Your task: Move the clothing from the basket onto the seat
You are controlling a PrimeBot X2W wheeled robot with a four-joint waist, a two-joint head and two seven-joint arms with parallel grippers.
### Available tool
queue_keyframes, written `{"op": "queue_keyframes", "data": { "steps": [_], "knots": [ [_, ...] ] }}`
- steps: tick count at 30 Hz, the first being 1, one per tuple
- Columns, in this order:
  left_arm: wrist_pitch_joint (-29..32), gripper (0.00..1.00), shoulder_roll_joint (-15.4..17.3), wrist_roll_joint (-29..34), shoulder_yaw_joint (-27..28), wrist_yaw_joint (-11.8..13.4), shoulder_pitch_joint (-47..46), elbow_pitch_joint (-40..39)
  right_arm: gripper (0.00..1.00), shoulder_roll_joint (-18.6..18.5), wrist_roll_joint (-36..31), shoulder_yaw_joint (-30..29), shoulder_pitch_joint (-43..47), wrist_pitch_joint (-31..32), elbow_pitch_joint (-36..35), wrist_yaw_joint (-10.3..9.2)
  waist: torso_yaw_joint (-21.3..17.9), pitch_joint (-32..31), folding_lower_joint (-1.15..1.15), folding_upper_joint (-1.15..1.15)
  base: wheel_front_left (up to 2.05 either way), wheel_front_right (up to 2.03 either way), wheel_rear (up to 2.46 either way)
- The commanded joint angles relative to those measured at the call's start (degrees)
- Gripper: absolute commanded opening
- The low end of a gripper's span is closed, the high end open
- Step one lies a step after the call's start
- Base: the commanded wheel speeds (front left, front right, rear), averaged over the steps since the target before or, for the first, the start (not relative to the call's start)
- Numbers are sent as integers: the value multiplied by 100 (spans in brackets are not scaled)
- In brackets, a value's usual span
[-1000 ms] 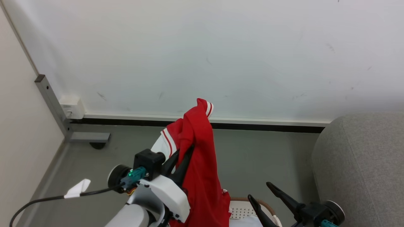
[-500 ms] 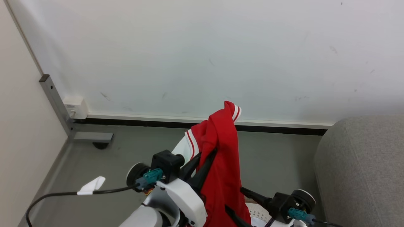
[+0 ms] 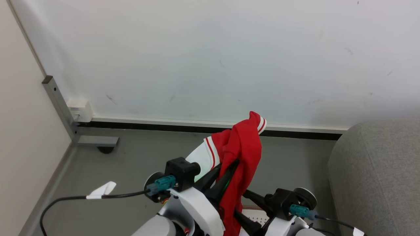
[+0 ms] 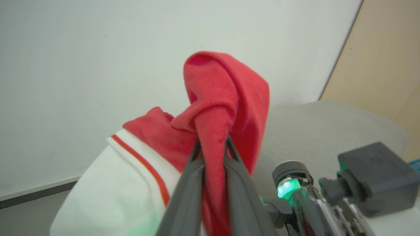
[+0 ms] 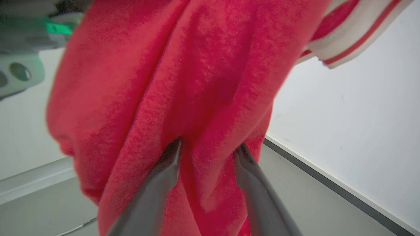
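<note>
Upholstery in plain grey is seen on the seat [image 3: 377, 170], a rounded bulk cut off by the frame at 4 o'clock in the head view. The clothing [image 3: 244, 150] is held up in the air toward 5 o'clock of centre, apart from the seat. It is bright red cloth bunched into a peak, with a white panel edged by a thin red stripe on its 9 o'clock side and a white-banded cuff at its 1 o'clock. Of the basket [image 3: 252, 213], a scrap of holed white wall and brown rim is shown at 6 o'clock, below the cloth. The left gripper [image 4: 212, 144] is clamped tight on a fold of the red cloth. The right gripper [image 5: 209, 144] is spread wide, with a loose fold lying between its fingers; contact at the pads is blurred and cannot be judged. In the head view its fingertips are seen at the cloth's 3 o'clock side.
</note>
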Motion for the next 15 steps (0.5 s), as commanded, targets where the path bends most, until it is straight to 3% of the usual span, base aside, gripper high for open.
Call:
{"op": "queue_keyframes", "data": {
  "steps": [1, 10, 15],
  "knots": [
    [-47, 0, -25, -35, -5, -30, -15, 8, 0, 38, 101, -65, -16, 4, 5, -13, 1, 7, 0, 0, 0, 0, 0],
    [-129, 0, 30, -9, 36, 41, -34, 105, 0, -57, 166, -457, 161, 4, -164, -13, -32, 47, 0, 0, 0, 0, 0],
    [-183, 40, 42, 29, 57, 111, -23, 156, 0, -174, 147, -732, 307, 4, -311, -13, -77, 61, 0, 0, 0, 0, 0]
  ]
}}
